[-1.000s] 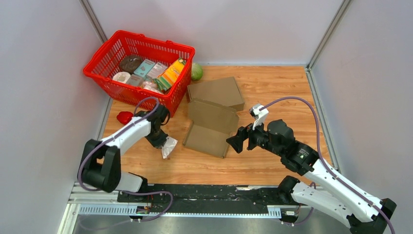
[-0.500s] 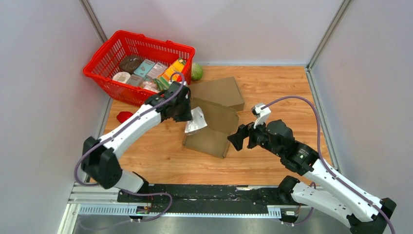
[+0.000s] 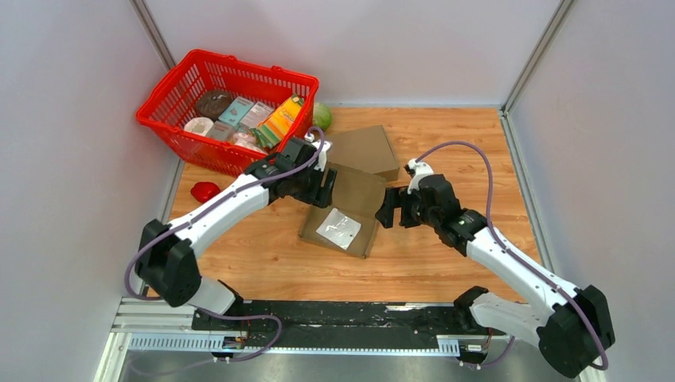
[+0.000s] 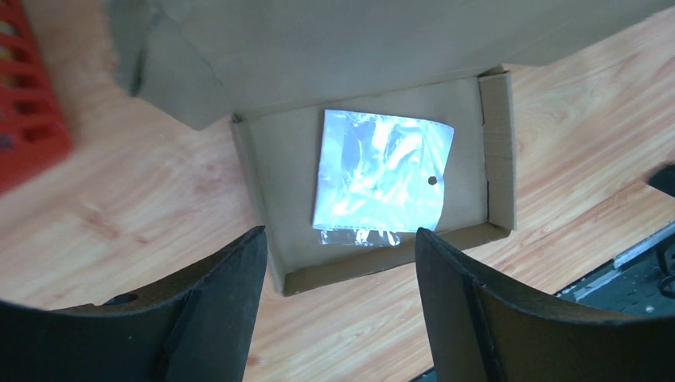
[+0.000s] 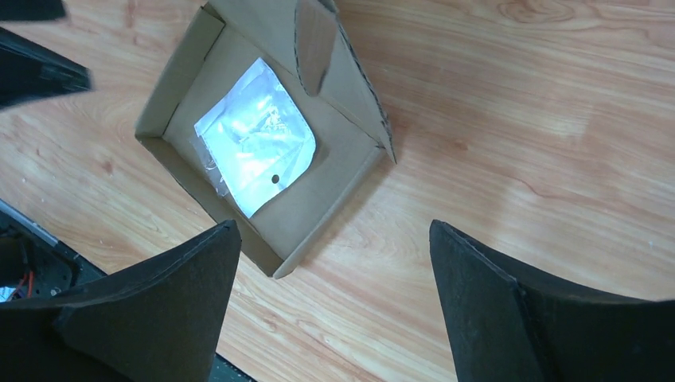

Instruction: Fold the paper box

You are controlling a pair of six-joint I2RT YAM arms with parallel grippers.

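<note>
At far left, a red basket holds groceries. Beside it the left gripper, fingers apart and empty, hovers over the open paper box at table centre, a shiny pouch inside. Right gripper, likewise spread, hovers just beside the box's right edge.

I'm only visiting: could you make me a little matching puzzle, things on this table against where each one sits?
Things
1. shiny clear plastic packet
2. green round fruit-like thing
3. small red object
4. closed flat brown cardboard box

Places
A. at the back wall, beside the red plastic basket
B. on the wooden table, on the basket's near side
C. inside the open brown cardboard box
D. just behind the open box

Pairs: 1-C, 2-A, 3-B, 4-D
</note>
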